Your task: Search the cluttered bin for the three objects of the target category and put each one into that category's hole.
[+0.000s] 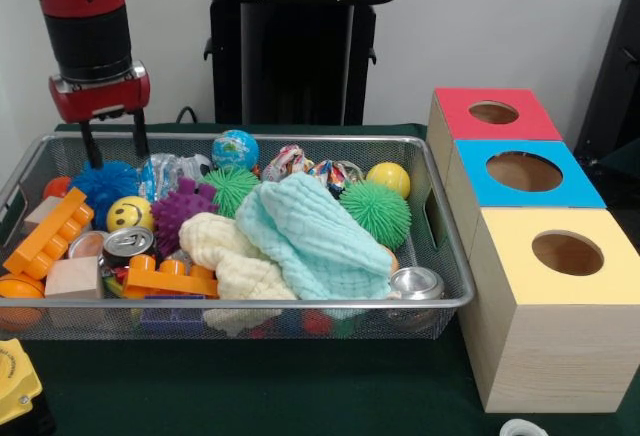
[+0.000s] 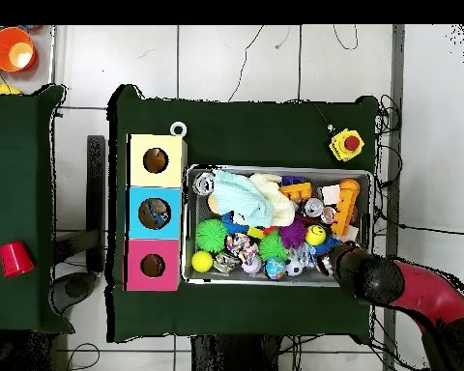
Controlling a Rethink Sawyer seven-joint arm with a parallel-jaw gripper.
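Silver wire-mesh bin [image 1: 445, 301] holds mixed clutter in the front view. The red-and-black arm ends in the pincer [image 1: 112, 146], its two dark fingers parted and holding nothing, tips over the bin's far corner above one blue spiky ball [image 1: 104, 184]. One crushed clear bottle [image 1: 172, 172] lies just beside the pincer, toward the bin's middle. Counted: three metal cans, two green spiky balls, two folded cloths. The blue-topped hole [image 1: 524, 171] stands close by, outside the opposite end.

Overhead view: three boxes in a row; blue hole [image 2: 154, 213] in the middle one. The gripper [image 2: 344, 259] sits at the bin's [image 2: 189, 224] opposite end.
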